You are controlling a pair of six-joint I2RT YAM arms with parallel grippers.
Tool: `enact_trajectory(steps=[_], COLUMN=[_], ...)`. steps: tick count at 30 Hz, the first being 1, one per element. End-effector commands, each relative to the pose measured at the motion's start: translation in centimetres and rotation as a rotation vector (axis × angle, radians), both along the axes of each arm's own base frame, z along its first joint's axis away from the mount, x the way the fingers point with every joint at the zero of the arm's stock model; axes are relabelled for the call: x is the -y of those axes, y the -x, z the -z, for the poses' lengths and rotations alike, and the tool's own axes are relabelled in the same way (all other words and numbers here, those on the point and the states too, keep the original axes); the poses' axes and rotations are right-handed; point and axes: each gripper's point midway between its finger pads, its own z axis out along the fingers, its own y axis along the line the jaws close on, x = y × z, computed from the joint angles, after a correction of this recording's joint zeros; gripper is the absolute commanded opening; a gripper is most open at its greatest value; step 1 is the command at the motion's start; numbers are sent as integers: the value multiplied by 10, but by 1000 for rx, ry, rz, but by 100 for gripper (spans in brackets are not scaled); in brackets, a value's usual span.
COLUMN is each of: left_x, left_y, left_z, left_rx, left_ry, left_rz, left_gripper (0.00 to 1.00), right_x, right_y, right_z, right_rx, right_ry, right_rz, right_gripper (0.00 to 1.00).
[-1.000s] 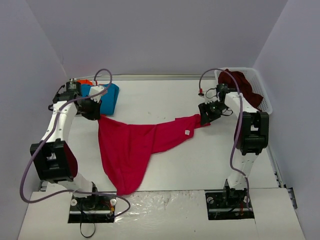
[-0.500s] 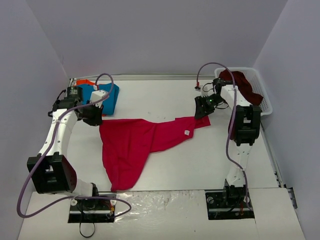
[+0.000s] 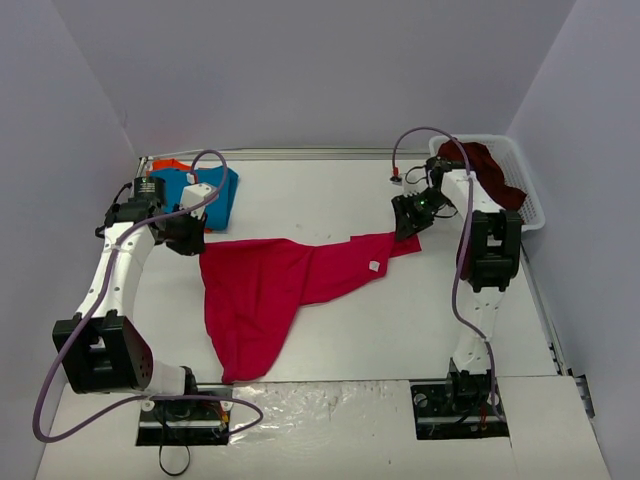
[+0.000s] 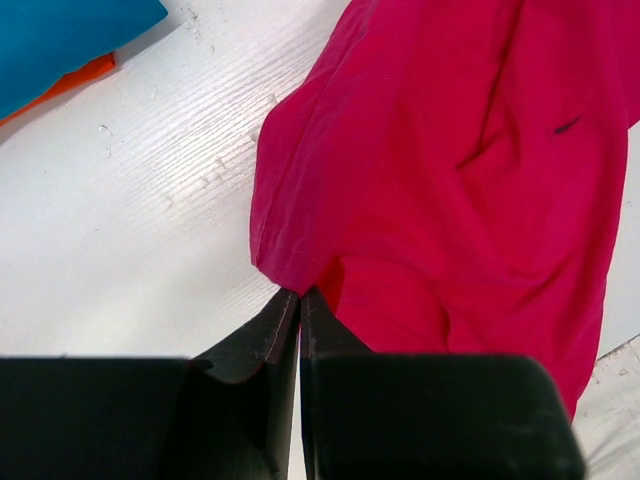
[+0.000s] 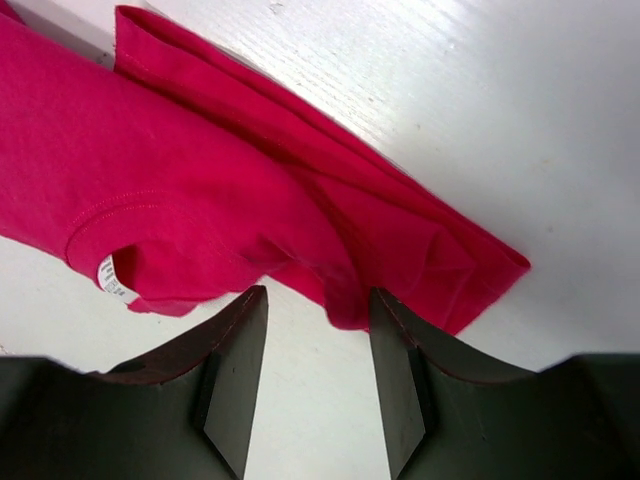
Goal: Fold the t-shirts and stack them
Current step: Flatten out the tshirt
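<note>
The crimson-pink t-shirt (image 3: pixel 260 290) lies spread and rumpled across the table's middle. My left gripper (image 3: pixel 192 240) is shut on its left corner, and the pinch (image 4: pixel 300 292) shows against the cloth (image 4: pixel 450 170). My right gripper (image 3: pixel 405 222) hovers open over the shirt's right end. Its tips (image 5: pixel 318 295) straddle a fold of the cloth (image 5: pixel 200 190) without clamping it. A blue t-shirt (image 3: pixel 205 195) lies folded on an orange one (image 3: pixel 170 165) at the back left. A dark maroon t-shirt (image 3: pixel 485 165) sits in the basket.
The white mesh basket (image 3: pixel 530 215) stands at the back right, close to the right arm. The blue and orange stack (image 4: pixel 60 40) is just beyond the left gripper. Grey walls close in the table on three sides.
The right arm has lowered its elbow and shifted its gripper slightly left and back over the shirt's end. The left gripper drew its corner a little toward the front, and the shirt's lower drape shifted left.
</note>
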Motion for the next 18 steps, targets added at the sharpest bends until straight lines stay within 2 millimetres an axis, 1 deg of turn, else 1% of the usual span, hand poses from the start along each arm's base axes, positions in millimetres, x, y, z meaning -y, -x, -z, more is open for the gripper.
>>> enact_trajectory(steps=[1,2,4,8,14,18], left_x=[3,2,2,3,4,4], left_y=[6,6,7,9,13,15], left_z=[-20,-22,-26,-26,-21,-14], left_rx=[39,45,56,51,35,23], left_ry=[16,14,12,15,19,21], left_rz=[-9,-10,-12,-7,4,3], left_gripper=[2,2,2,2,2,2], right_x=[10,12,14,16,16,17], right_y=[7,8,8,12,15,9], right_z=[-32,-30,-32,-22,4,18], right_rx=[45,38,54,41,-9,-10], right_ry=[65,76,86,99,117,133], right_rz=[5,13,18,15,-3,-7], right_gripper=[40,40,40,40,40,38])
